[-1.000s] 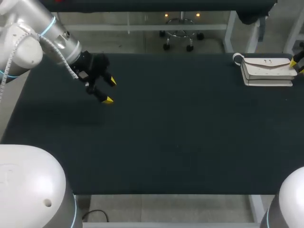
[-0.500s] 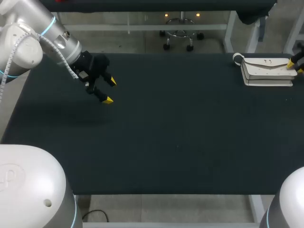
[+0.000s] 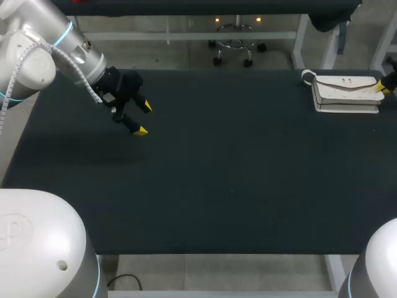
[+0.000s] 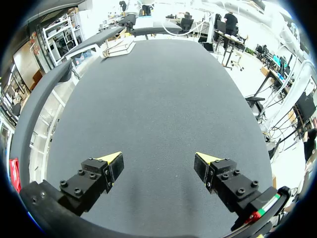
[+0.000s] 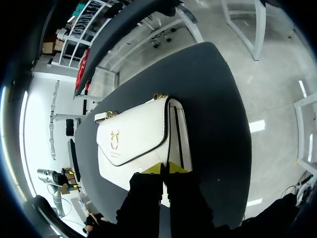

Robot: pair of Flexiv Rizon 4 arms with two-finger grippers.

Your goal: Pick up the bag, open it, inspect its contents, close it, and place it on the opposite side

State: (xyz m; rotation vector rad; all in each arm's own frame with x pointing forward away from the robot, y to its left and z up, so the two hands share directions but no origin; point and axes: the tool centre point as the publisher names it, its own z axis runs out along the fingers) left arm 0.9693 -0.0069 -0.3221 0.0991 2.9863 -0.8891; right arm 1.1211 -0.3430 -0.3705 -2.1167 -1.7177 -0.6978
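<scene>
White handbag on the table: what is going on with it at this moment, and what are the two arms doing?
The white handbag lies flat at the far right corner of the table, with its flap closed. The right claw has its tips nearly together on the edge of the bag nearest it and seems to pinch it there. The left claw hangs open over the table's left side, holding nothing. The bag has not yet been opened.

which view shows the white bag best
Right wrist view: the white bag lies large just ahead of the right gripper, flap and clasp clear. Head view shows it small at the far right corner; left wrist view, tiny and distant.
</scene>
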